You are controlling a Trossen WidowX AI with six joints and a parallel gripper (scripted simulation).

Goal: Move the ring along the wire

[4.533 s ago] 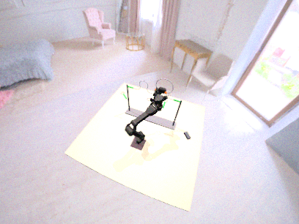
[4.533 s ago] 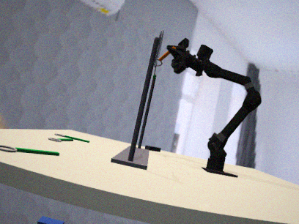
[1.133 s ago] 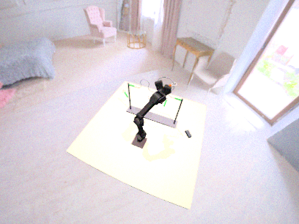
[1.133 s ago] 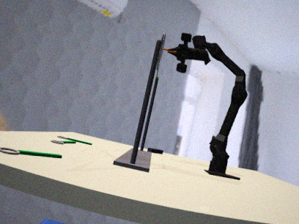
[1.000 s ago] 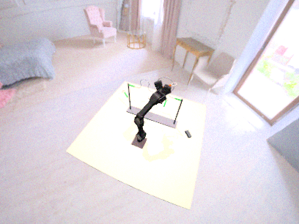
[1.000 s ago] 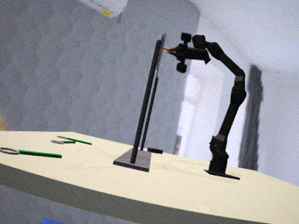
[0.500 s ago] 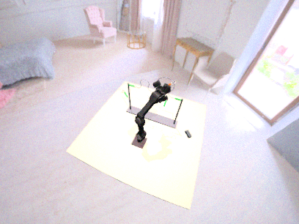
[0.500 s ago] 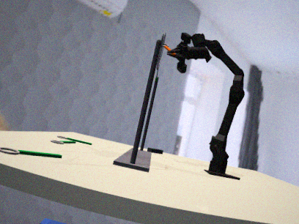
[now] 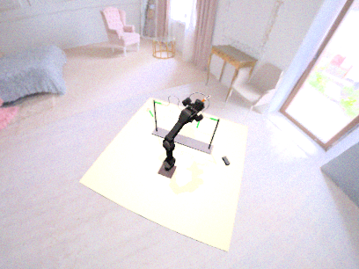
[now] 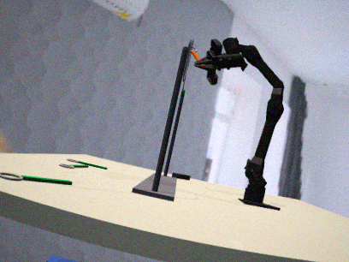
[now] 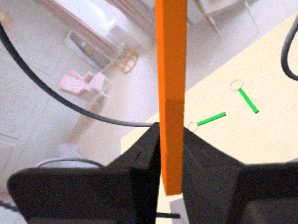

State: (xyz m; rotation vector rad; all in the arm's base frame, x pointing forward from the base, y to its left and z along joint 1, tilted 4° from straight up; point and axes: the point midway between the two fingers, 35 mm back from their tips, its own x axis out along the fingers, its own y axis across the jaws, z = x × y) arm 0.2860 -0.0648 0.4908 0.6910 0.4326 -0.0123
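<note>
The orange handle [image 9: 203, 100] [image 10: 195, 55] [image 11: 172, 65] is held in my gripper [image 9: 201, 104] [image 10: 198, 64] [image 11: 165, 128], which is shut on it high up at wire level. The ring [image 9: 208, 97] [image 10: 193, 49] is small and pale at the handle's far end, by the wire's large loop, towards the right post in the top view; it is out of the wrist view. Whether the wire passes through it is too small to tell. The grey wire [image 11: 75, 108] curves behind the handle. Green parts [image 9: 157, 103] [image 9: 214, 119] adjoin the left post [image 9: 156, 119] and right post [image 9: 214, 134].
The posts stand on a grey base bar [image 9: 185, 141] [image 10: 141, 189]. Green sticks with grey rings [image 10: 47, 180] [image 11: 249, 100] [image 11: 211, 119] lie on the pale table top. A small dark block [image 9: 225, 160] [image 10: 181, 175] lies beyond the right post in the top view.
</note>
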